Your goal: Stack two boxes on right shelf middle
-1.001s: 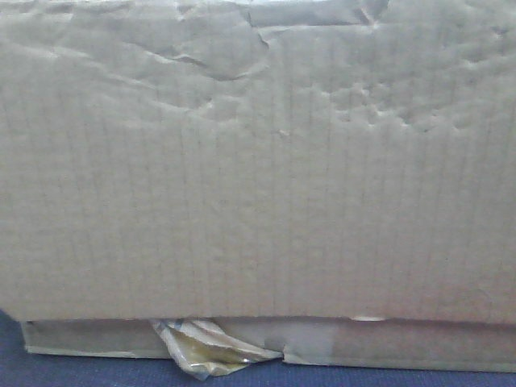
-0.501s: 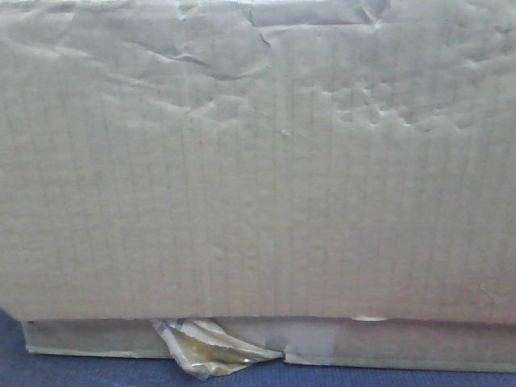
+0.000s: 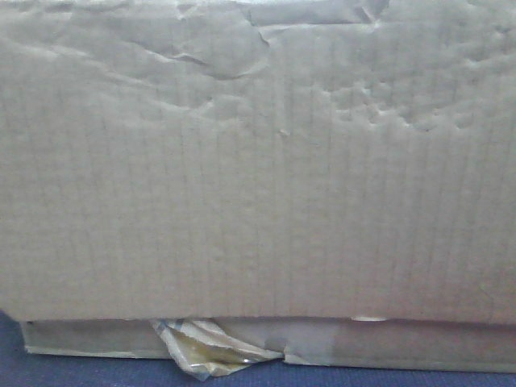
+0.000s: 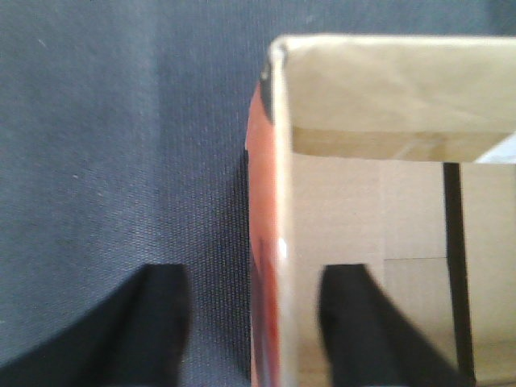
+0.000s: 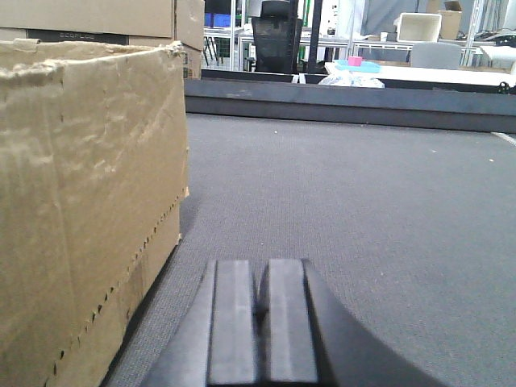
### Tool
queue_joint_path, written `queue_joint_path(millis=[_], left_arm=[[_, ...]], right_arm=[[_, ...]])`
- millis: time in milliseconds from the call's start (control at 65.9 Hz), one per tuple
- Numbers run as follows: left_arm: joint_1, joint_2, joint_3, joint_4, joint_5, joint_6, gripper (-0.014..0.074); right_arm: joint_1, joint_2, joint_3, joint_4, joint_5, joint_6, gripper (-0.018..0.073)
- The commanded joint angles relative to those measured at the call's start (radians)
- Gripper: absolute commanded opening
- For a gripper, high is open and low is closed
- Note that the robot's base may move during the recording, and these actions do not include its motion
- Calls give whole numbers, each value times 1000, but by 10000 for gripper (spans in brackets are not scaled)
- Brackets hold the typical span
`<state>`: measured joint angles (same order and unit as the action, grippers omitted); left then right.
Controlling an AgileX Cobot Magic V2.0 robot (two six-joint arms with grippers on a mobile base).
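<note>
1. a wrinkled cardboard box (image 3: 258,161) fills our front view. it sits on the dark counter (image 3: 81,372), with a wad of tape (image 3: 211,355) at its lower edge.
2. our left claw (image 4: 258,322) is released. its fingers (image 4: 165,322) straddle the box wall, one outside over the counter and one inside, and neither touches the wall.
3. our right claw (image 5: 258,314) is clenched on nothing. it is low over the counter, with a box side standing just to its left.
</note>
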<state>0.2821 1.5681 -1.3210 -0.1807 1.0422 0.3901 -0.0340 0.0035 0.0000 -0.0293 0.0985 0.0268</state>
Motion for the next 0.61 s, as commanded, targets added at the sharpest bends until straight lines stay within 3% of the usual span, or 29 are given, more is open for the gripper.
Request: queue_joint_path(millis=[0, 167, 319, 394, 592], left_arm=[[2, 7, -10, -16, -14, 6, 159], [2, 7, -10, -16, -11, 5, -111], [2, -12, -32, -34, -13, -18, -111], [4, -26, -68, -4, -13, -61, -111], [4, -65, -235, 116, -12, -271, -111]], right_arm=[[-4, -3, 0, 5, -20, -3, -162], [-4, -3, 0, 5, -20, -3, -162], [-4, -3, 0, 5, -20, -3, -162], [-4, -3, 0, 5, -20, -3, -162], [-4, -3, 0, 5, -20, -3, -162]])
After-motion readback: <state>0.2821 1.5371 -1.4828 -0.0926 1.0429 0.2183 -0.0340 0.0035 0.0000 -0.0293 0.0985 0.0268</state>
